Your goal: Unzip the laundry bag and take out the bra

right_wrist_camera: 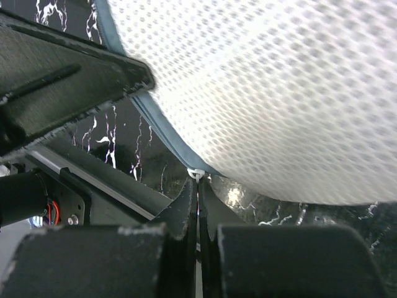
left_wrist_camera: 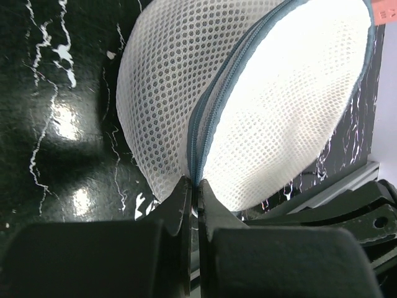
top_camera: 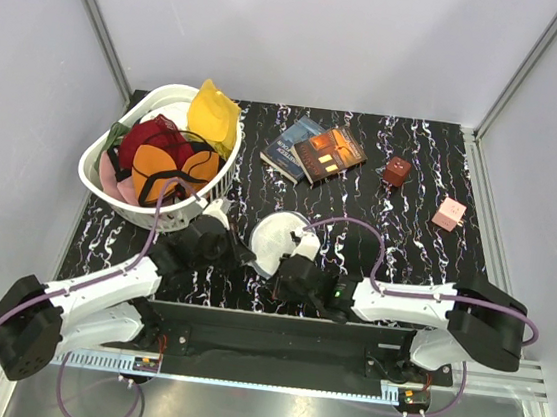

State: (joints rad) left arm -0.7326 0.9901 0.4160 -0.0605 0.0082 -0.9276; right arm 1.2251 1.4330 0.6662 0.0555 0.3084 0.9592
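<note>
A small round white mesh laundry bag (top_camera: 277,237) with a grey zip sits on the black, white-veined counter (top_camera: 414,254), near the front edge and between the two robot arms. Both arms reach in towards it from either side.

The left pincer (left_wrist_camera: 193,186) is fully closed. Its two black fingers (left_wrist_camera: 180,205) meet on the bag's lower edge, exactly where the grey zip line (left_wrist_camera: 201,118) runs down into them. From the left wrist, the zip looks done up along the stretch that shows, curving between the mesh side wall and the flat disc end.

The right pincer (right_wrist_camera: 198,183) is also fully closed. Its fingertips (right_wrist_camera: 186,198) are pressed together just under the bag's grey-trimmed rim, with a small white tab (right_wrist_camera: 196,172) sitting at their tips, and they appear to pinch it. The bright mesh fills the upper part of that wrist's view.

At the back left of the counter stands a big white slotted plastic basket (top_camera: 95,183). It holds an orange-cupped bra with black trim (top_camera: 167,171), a red garment (top_camera: 156,134) and a yellow one (top_camera: 212,112). Behind the bag lie two overlapping books (top_camera: 315,150). Further right, well apart from the bag, are a small reddish-brown cube (top_camera: 396,171) and a small pink cube (top_camera: 449,214).
</note>
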